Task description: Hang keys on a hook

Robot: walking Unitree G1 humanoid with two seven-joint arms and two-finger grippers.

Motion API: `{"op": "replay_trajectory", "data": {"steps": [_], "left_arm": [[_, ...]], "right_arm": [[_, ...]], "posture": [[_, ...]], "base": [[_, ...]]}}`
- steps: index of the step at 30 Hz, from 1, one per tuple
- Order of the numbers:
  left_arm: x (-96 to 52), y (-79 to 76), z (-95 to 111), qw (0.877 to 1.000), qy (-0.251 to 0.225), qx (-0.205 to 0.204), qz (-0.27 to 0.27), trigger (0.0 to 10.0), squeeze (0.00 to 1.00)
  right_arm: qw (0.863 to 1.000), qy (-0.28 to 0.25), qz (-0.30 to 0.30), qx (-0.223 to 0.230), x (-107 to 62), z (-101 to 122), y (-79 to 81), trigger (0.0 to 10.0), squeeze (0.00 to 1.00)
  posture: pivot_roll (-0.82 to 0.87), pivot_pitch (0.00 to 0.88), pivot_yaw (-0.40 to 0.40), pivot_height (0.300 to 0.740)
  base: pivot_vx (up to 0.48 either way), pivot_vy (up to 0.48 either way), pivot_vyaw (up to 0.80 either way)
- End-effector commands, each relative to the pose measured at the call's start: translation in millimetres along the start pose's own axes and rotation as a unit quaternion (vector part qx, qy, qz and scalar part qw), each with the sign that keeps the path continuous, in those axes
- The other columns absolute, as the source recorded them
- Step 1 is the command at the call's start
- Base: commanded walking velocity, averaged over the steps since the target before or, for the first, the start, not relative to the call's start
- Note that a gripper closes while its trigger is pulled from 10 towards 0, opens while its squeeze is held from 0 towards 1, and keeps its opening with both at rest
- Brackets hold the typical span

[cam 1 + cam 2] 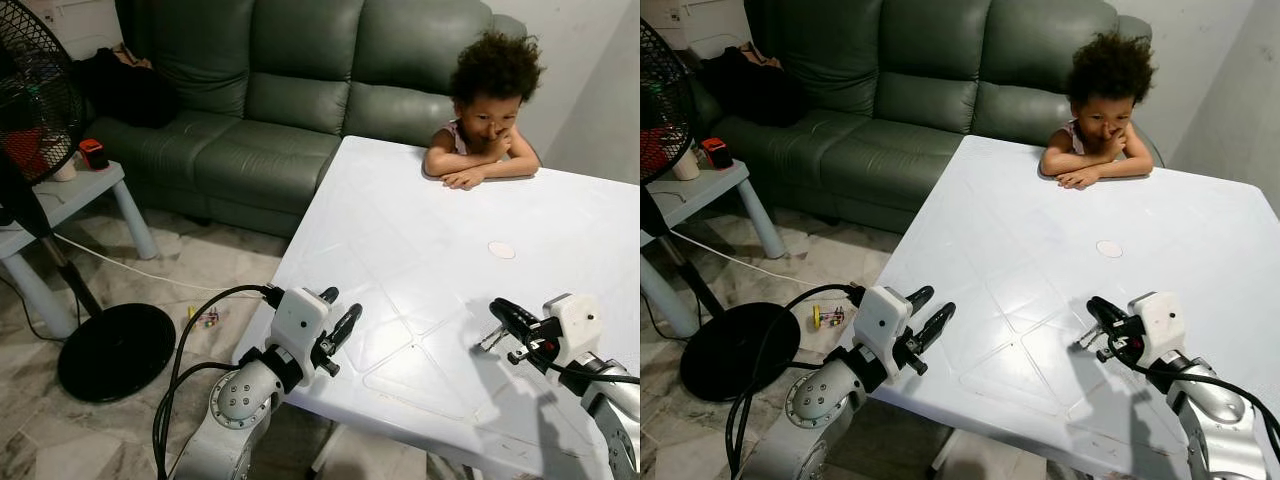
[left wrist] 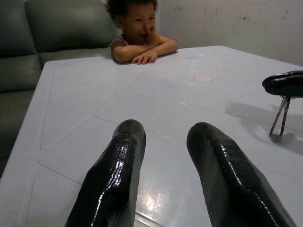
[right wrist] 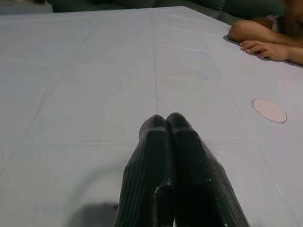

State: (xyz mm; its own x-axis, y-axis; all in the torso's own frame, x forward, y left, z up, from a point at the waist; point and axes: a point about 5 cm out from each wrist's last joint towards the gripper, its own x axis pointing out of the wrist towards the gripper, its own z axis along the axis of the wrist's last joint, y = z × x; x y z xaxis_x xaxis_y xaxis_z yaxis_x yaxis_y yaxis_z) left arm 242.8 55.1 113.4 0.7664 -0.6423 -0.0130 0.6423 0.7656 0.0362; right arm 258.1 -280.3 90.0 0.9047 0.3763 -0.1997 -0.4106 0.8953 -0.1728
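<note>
A pair of metal keys (image 1: 492,339) dangles just above the white table (image 1: 420,230) near its front right part. My right gripper (image 1: 498,306) is shut on the keys, pointing nearly level; its fingers (image 3: 165,124) are pressed together in the right wrist view. The left wrist view shows the keys (image 2: 279,116) hanging under that gripper's black fingertips (image 2: 284,84). My left gripper (image 1: 340,310) hovers at the table's front left corner, open, with nothing between its fingers (image 2: 118,165).
A person (image 1: 485,110) leans folded arms on the table's far edge. A small pale disc (image 1: 501,250) lies on the tabletop. A green sofa (image 1: 260,110) stands behind. A standing fan (image 1: 35,110) with its round base (image 1: 115,350) and a low side table (image 1: 70,195) are at left.
</note>
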Motion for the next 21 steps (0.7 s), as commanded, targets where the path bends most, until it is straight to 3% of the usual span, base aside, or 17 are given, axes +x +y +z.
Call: {"op": "replay_trajectory", "data": {"steps": [1, 5, 11, 17, 18, 21], "left_arm": [[0.1, -0.3, 5.4, 1.000, -0.010, 0.012, 0.000, 10.0, 0.00], [0.6, -0.4, 5.6, 1.000, -0.010, 0.011, -0.001, 10.0, 0.00], [1.3, -1.5, 5.9, 1.000, -0.012, 0.010, -0.003, 10.0, 0.00], [1.7, -1.9, 5.9, 1.000, -0.012, 0.009, -0.004, 10.0, 0.00], [1.6, -2.0, 5.8, 1.000, -0.012, 0.008, -0.004, 10.0, 0.00], [1.9, -2.1, 5.9, 1.000, -0.012, 0.008, -0.005, 10.0, 0.00]], "right_arm": [[0.998, 0.066, 0.014, 0.004, -5.4, -23.0, 8.0, 10.0, 0.00], [0.995, 0.096, 0.017, -0.010, -6.2, -28.5, 8.3, 10.0, 0.00], [0.996, 0.082, 0.014, -0.013, -4.8, -27.5, 9.2, 10.0, 0.00], [0.998, 0.000, -0.005, 0.062, -0.8, -8.6, 5.0, 10.0, 0.00], [0.994, -0.048, -0.005, 0.098, 0.3, 2.4, 4.5, 10.0, 0.00], [0.985, -0.104, -0.007, 0.135, 1.6, 16.3, 3.0, 10.0, 0.00]], "posture": [[0.06, 0.000, -0.047, 0.740], [0.06, 0.000, -0.046, 0.740], [0.06, 0.000, -0.045, 0.740], [0.06, 0.000, -0.045, 0.740], [0.06, 0.000, -0.044, 0.740], [0.06, 0.000, -0.043, 0.740]], "base": [[0.000, 0.000, 0.00], [0.000, 0.000, 0.00], [0.000, 0.000, 0.00], [0.000, 0.000, 0.00], [0.000, 0.000, 0.00], [0.000, 0.000, 0.00]]}}
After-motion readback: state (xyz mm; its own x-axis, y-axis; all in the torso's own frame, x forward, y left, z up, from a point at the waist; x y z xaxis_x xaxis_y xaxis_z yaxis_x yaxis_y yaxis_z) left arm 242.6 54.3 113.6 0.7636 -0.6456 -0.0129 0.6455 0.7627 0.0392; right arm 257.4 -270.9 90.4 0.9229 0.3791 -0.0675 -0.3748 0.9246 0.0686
